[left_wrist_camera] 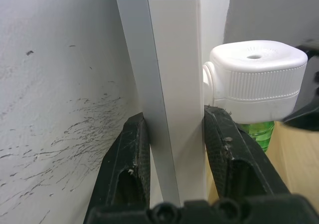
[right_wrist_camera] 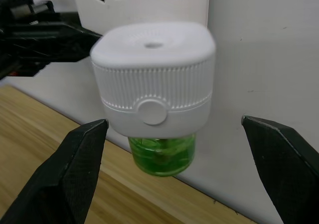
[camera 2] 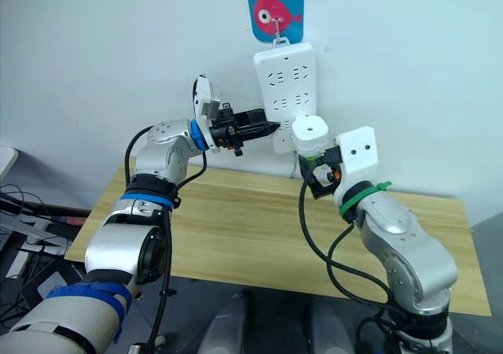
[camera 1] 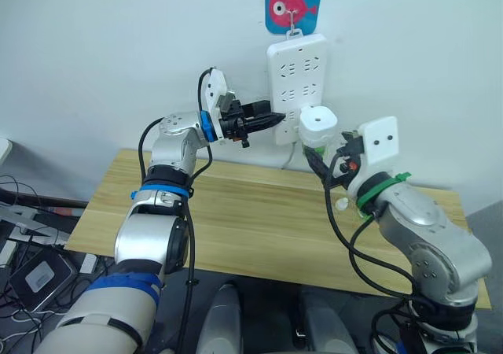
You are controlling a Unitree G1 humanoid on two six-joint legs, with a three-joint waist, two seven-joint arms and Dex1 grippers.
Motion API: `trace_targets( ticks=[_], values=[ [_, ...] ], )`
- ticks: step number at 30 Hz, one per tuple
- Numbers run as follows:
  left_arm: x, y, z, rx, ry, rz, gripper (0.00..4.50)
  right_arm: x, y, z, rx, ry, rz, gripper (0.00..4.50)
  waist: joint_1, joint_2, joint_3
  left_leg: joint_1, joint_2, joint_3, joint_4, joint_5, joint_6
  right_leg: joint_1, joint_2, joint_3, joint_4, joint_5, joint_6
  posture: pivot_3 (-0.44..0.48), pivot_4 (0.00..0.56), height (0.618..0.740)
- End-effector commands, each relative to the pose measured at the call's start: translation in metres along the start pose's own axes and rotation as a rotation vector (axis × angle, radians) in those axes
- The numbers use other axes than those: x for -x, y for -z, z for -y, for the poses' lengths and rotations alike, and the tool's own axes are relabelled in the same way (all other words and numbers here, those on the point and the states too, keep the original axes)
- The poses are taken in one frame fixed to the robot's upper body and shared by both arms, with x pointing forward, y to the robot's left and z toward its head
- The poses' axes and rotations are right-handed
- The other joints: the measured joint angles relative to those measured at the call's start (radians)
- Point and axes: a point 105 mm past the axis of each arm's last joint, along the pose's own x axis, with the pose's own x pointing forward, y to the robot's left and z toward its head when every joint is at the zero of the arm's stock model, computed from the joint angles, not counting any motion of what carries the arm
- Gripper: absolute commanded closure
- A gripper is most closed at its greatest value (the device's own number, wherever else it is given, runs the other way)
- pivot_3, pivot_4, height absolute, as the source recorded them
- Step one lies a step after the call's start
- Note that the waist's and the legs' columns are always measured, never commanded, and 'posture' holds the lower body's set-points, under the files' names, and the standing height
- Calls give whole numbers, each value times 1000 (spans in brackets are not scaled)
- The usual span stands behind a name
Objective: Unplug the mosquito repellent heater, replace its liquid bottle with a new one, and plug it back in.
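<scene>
The mosquito repellent heater [right_wrist_camera: 154, 84] is a white rounded unit sitting against the lower face of the white power strip [camera 1: 297, 71] on the wall. A green liquid bottle [right_wrist_camera: 160, 157] is screwed in beneath it. My left gripper [left_wrist_camera: 174, 124] is shut on the strip's side edge, level with the heater [left_wrist_camera: 256, 74], one black finger [left_wrist_camera: 129, 154] against the wall side. My right gripper [right_wrist_camera: 174, 134] is open just below and in front of the heater [camera 1: 318, 122]. Its two fingers [right_wrist_camera: 75, 159] stand wide on either side, touching nothing.
The strip hangs from a blue fish-picture hook [camera 1: 293, 4]. A wooden table [camera 1: 251, 212] stands against the wall below both arms. Cables and boxes [camera 1: 31, 267] lie on the floor to the left.
</scene>
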Motion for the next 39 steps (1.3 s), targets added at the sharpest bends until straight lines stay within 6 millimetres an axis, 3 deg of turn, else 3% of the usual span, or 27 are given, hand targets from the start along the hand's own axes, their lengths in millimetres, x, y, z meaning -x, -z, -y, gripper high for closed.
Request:
trace_targets(
  ticks=[1,4,11,14,19,22,27,31,39],
  values=[
    [-2,11,-1,-22,-9,-72,3249,18,-4,-3,19,-39,30,32,-1,0,-1,0,0,0,1,0,0,0,0,0,0,0,0,118,188,740],
    [4,11,-8,-37,-54,-72,2268,20,0,-6,-8,-74,23,577,-3,0,-2,0,0,0,1,0,0,1,0,0,0,0,0,122,178,740],
    [43,15,-24,-68,-149,-126,33,12,2,-14,-29,-123,37,3277,-19,0,-2,0,0,-1,1,2,-1,0,0,-1,2,0,0,147,164,740],
    [58,15,-23,-101,-145,-156,0,8,3,-18,-26,-151,46,4373,-23,0,-2,1,0,-1,1,2,-2,0,0,-1,3,0,0,166,162,740],
    [72,-1,-11,-138,-67,-155,0,-5,5,-37,2,-261,57,4475,-18,0,-2,0,0,-5,1,5,-6,0,0,-6,4,1,-1,198,164,740],
    [72,-6,11,-172,40,-163,0,-15,6,-46,16,-299,61,4475,-14,0,-2,0,0,-9,0,7,-10,0,0,-10,6,1,-2,212,170,740],
    [74,2,56,-198,173,-191,0,-31,3,-47,21,-283,86,4475,-2,0,-3,1,1,-11,0,9,-12,0,0,-11,10,1,-4,221,173,740],
    [76,7,63,-183,156,-193,0,-37,3,-44,29,-265,88,4475,4,0,-3,2,1,-15,0,12,-13,0,1,-14,16,-1,-8,217,178,740],
    [74,2,56,-173,112,-178,0,-50,2,-46,3,-253,102,4475,2,0,-3,3,1,-15,0,14,-13,0,1,-14,16,-1,-9,212,179,740]
  ],
)
